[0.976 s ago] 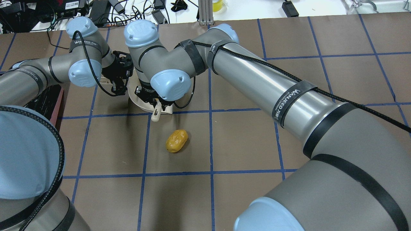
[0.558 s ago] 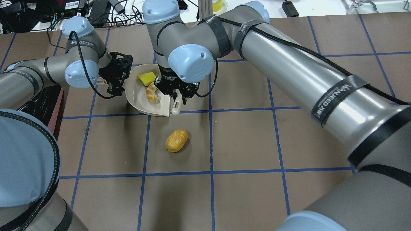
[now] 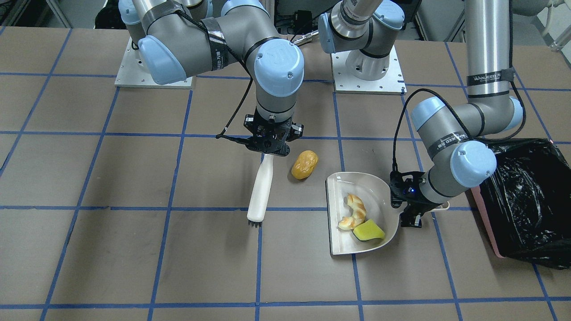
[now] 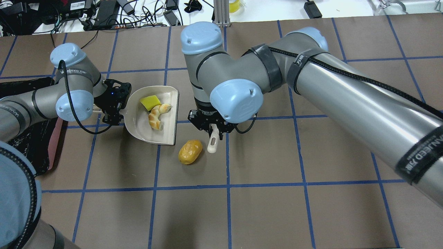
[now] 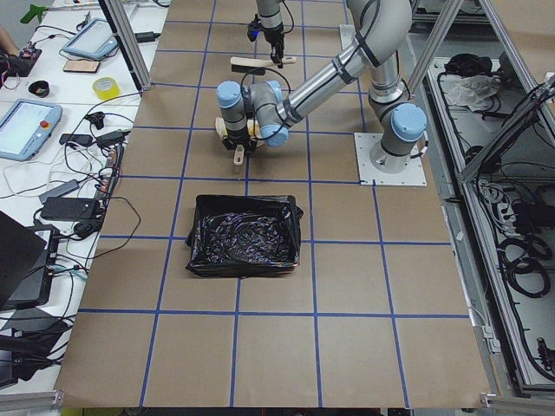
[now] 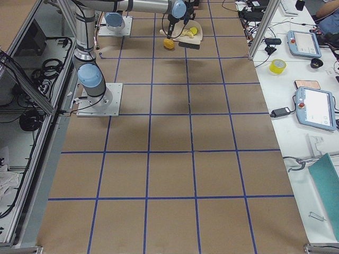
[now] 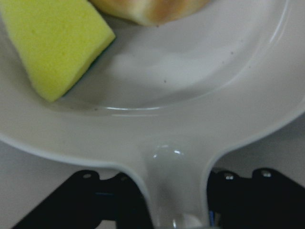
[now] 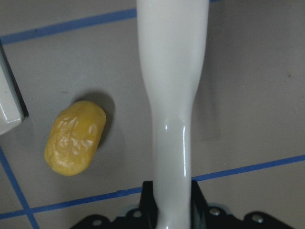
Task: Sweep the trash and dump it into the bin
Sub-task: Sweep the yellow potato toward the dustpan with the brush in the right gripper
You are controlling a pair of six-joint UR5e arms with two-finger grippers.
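Front-facing view: right gripper (image 3: 271, 148) clenched on white brush (image 3: 261, 187), bristles showing. The potato-like oval (image 3: 305, 164) lies on the table (image 3: 134, 249) just beside the brush, outside the dustpan (image 3: 341, 183). The crescent (image 3: 354, 210) and sponge wedge (image 3: 368, 232) sit side by side in the pan. The bin (image 3: 485, 220) is near. Overhead view: bristles hidden under the arm. Left wrist view: left gripper (image 7: 174, 205) clamped on the pan's handle.

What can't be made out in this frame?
Brush bristles: cut off by the right wrist view's top edge; under the arm overhead.
Bin: cut by the front view's right edge.
Left hand's grip on the dustpan: cut by left wrist view's bottom edge.
Potato: tiny in the right view.
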